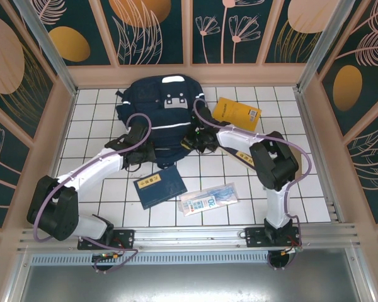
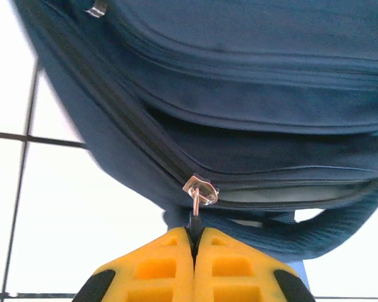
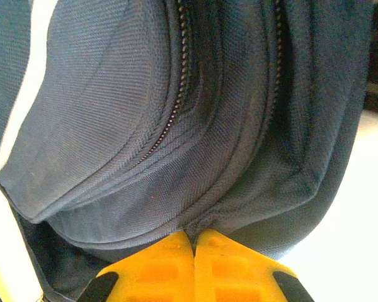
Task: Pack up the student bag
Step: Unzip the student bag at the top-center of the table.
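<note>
Overhead, the student bag (image 1: pixel 160 110) lay flat at the far middle of the white tiled table (image 1: pixel 315 189), close to the back wall, its navy fabric crossed by a white reflective stripe (image 1: pixel 170 126). Both arms reached in to its near edge. The left gripper (image 1: pixel 137 146) sat at the bag's near-left corner and the right gripper (image 1: pixel 199 139) at its near-right side.

From the left wrist, the left gripper (image 2: pixel 194 242) had its yellow fingers (image 2: pixel 157 267) clenched on the silver zipper pull (image 2: pixel 200 192), whose dark tab ran down between the tips. The slider sat at a bend of the zipper track, with the bag (image 2: pixel 252 94) bulging above it.

From the right wrist, the right gripper (image 3: pixel 194 238) was pressed tight, its fingers (image 3: pixel 230 264) meeting against a fold at the bag's (image 3: pixel 113 126) lower edge. Whether any cloth was caught between them could not be told. A closed zipper (image 3: pixel 176 94) curved up the fabric above.

Nearer the arms lay a blue book (image 1: pixel 159 187) and, just right of it, a clear flat packet (image 1: pixel 208 200). A yellow book (image 1: pixel 237 113) lay right of the bag, not quite touching it.
</note>
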You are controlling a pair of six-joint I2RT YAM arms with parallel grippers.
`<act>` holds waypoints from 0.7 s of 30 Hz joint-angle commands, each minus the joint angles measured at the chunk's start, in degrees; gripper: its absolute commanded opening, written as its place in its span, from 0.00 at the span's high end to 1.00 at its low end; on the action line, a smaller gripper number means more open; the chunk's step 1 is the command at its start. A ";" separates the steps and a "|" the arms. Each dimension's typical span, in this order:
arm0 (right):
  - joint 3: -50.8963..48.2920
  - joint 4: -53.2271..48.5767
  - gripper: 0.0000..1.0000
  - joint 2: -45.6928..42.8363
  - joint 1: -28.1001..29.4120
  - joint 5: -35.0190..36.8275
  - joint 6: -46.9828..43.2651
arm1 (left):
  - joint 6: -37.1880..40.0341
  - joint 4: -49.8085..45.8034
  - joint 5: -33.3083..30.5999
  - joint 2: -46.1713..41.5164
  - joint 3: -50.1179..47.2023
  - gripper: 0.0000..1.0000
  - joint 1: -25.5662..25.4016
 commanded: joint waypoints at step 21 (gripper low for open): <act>6.97 -11.19 1.00 -6.83 -16.08 10.25 -23.43 | 5.19 2.88 4.21 10.27 10.55 1.00 13.24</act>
